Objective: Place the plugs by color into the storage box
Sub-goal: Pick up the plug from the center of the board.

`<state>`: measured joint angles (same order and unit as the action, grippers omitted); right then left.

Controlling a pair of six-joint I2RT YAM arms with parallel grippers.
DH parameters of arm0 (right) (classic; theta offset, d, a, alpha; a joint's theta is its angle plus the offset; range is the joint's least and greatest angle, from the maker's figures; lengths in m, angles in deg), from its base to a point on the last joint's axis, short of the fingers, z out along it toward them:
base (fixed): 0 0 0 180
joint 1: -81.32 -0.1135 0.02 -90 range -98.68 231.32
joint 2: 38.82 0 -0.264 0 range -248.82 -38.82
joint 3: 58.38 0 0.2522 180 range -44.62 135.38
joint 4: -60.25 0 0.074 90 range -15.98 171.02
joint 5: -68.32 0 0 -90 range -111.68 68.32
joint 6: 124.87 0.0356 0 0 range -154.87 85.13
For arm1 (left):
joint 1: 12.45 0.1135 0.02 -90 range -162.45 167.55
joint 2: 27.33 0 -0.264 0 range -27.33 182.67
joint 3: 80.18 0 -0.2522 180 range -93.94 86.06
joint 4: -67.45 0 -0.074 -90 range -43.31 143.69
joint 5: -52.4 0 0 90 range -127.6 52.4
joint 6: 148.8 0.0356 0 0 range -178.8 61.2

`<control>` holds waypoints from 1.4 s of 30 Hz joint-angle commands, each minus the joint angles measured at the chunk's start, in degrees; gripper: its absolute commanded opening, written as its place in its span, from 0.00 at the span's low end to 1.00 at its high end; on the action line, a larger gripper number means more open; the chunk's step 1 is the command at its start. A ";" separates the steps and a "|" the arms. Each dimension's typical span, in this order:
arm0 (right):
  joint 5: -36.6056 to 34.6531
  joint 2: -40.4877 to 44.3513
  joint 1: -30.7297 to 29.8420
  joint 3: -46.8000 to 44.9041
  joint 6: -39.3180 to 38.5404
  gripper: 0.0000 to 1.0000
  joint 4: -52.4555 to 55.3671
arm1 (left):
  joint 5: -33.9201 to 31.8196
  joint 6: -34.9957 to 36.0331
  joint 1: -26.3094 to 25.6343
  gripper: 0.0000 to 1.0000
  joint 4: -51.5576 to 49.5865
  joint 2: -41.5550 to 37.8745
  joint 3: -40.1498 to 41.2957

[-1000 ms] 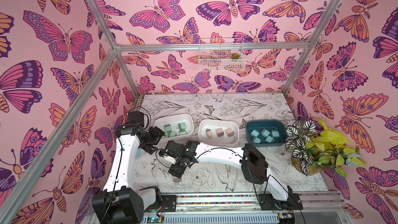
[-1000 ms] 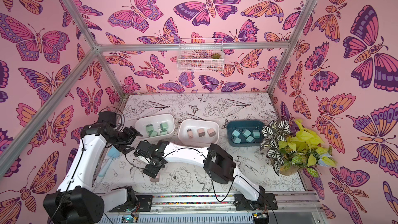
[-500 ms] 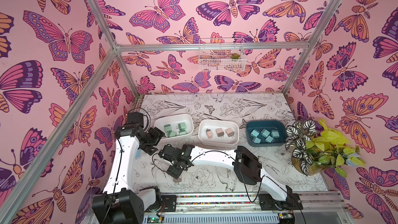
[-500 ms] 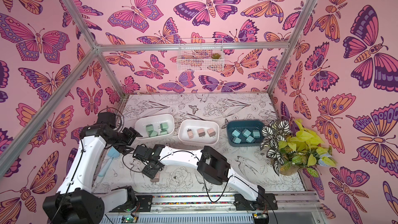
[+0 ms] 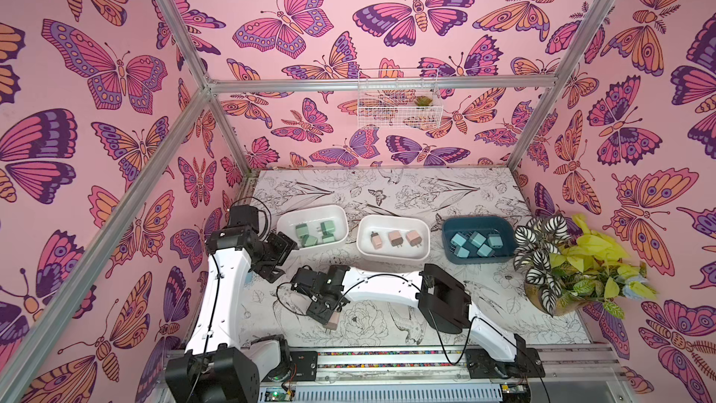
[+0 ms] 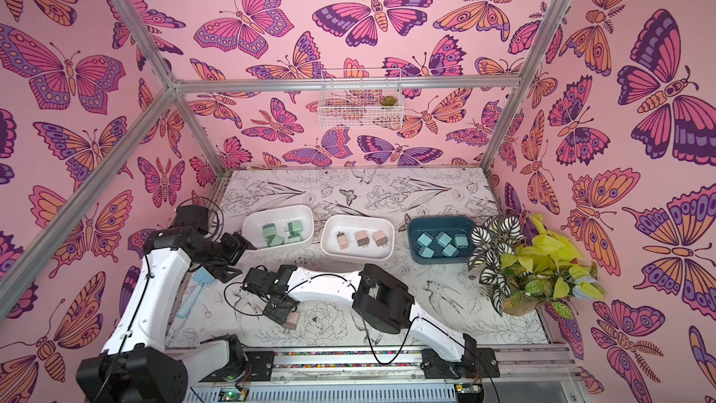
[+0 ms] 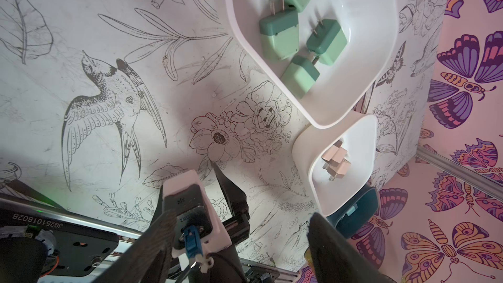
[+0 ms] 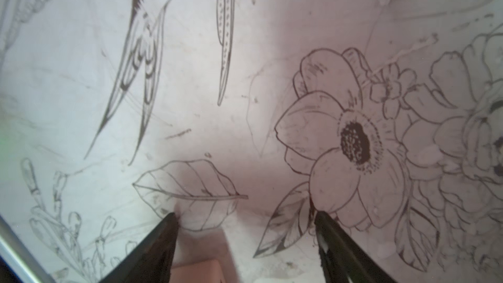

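Observation:
Three boxes stand in a row. A white tray [image 5: 284, 222] holds several mint green plugs [image 5: 302, 232]. The middle white tray [image 5: 362, 244] holds three pale pink plugs [image 5: 395, 238]. A teal box [image 5: 449, 226] holds several light blue plugs [image 5: 476, 238]. One loose pink plug [image 5: 332, 319] [image 6: 293, 319] lies on the table near the front. My right gripper [image 5: 323, 314] [image 8: 245, 215] is open and low over it; the plug [image 8: 198, 270] sits between the fingers, close to one of them. My left gripper [image 5: 284, 250] [image 7: 239, 240] hangs open and empty by the green tray's left end.
A potted plant [image 5: 573, 265] stands at the right edge. A white wire basket [image 5: 399, 106] hangs on the back wall. A light blue tool [image 6: 193, 288] lies by the left wall. The rail [image 5: 387, 358] runs along the front.
The right arm has shifted slightly around the loose pink plug, jaws staying open. The left arm has hardly moved.

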<state>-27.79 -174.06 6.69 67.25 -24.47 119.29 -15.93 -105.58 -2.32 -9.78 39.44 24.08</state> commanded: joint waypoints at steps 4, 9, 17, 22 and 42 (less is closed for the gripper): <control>-4.78 4.61 -0.30 -4.56 -1.27 0.80 4.18 | 1.19 0.11 0.32 0.79 -1.14 -0.76 1.25; -6.35 8.50 0.10 -8.24 -0.26 0.80 3.91 | 1.28 0.11 0.33 0.79 -1.04 -0.93 1.31; -6.86 15.35 0.93 -10.33 0.11 0.80 4.02 | 1.49 0.20 0.28 0.78 -1.03 -1.08 1.24; -5.66 19.13 0.93 -13.25 -2.21 0.81 4.61 | 1.62 0.14 0.24 0.79 -0.95 -1.11 1.47; 1.06 19.93 -0.67 -23.92 -11.98 0.82 -1.95 | 2.20 -0.50 0.23 0.78 -0.95 -0.24 0.63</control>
<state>-27.81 -151.70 6.80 41.81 -33.04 118.44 -14.45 -106.22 -2.32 -9.73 39.00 24.61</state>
